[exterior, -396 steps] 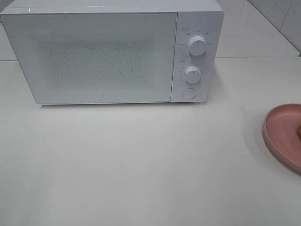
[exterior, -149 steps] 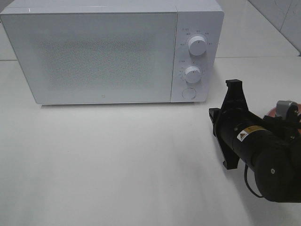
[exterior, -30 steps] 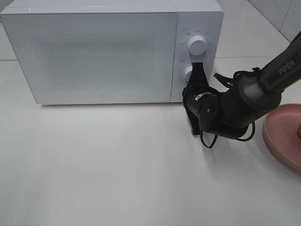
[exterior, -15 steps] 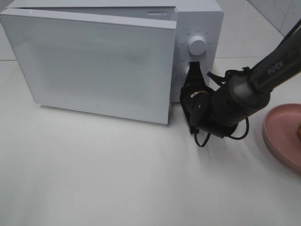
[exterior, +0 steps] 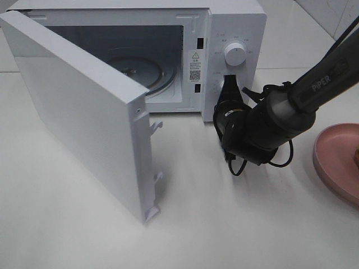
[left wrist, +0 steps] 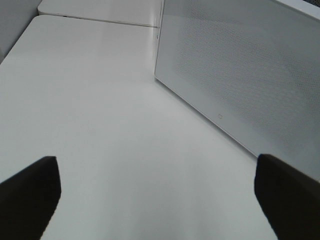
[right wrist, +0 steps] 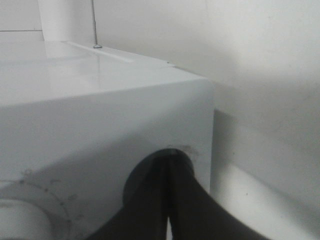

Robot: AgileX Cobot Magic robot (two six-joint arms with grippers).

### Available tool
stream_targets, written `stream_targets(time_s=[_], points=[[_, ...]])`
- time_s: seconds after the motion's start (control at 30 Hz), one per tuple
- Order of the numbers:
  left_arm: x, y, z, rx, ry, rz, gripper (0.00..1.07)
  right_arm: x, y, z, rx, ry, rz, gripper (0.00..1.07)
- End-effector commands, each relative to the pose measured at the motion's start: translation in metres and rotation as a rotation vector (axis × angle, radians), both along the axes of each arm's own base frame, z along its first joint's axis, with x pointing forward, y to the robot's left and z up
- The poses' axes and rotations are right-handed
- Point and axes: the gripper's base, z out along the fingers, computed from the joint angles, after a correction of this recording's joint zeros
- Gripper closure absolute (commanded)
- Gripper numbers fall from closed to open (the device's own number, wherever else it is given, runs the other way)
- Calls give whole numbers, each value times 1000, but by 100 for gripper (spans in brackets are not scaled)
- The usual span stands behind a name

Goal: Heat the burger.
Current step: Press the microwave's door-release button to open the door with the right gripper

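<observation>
Seen from the left wrist, the left gripper [left wrist: 160, 200] hangs over the smooth off-white table [left wrist: 90, 110]. Its two blunt dark fingers [left wrist: 27, 195] are spread wide with nothing between them. Ahead of it is the door [left wrist: 240, 75], a flat white slab with a fine dotted mesh across its face.

From the high camera the door stands swung out on its left hinge, with small plastic latch hooks [exterior: 156, 125] jutting from its free edge. Behind it the boxy white microwave [exterior: 235, 17] shows a pale cavity with a round glass turntable [exterior: 132, 70] on its floor. Right of the cavity, the control panel carries a round white knob [exterior: 234, 54].

Just below that knob the matte black right gripper [exterior: 228, 92] has its fingers pressed together, tips against a round recess in the panel. Further right a shallow pink plate [exterior: 331, 157], smooth and round, lies on the table. The burger [exterior: 357, 152] shows only as a brown sliver at the frame edge on that plate, well apart from the right gripper and to its right.
</observation>
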Motion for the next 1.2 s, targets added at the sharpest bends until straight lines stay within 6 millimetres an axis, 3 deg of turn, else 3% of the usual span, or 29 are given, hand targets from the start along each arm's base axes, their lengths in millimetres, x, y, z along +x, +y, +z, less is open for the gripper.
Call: stream_targets(time_s=[0.03,0.4,0.9,1.2], points=[[-2,0,1,0,-24,5,9,39,-10,52,-43,-389,-46,107],[-2,0,1,0,-24,5,9,34,-6,44,-19,-277,-15,107],[-2,0,1,0,-24,5,9,0,-2,35,-3,-63,86,107],[-2,0,1,0,-24,5,9,-26,-10,36,-17,50,155,107]])
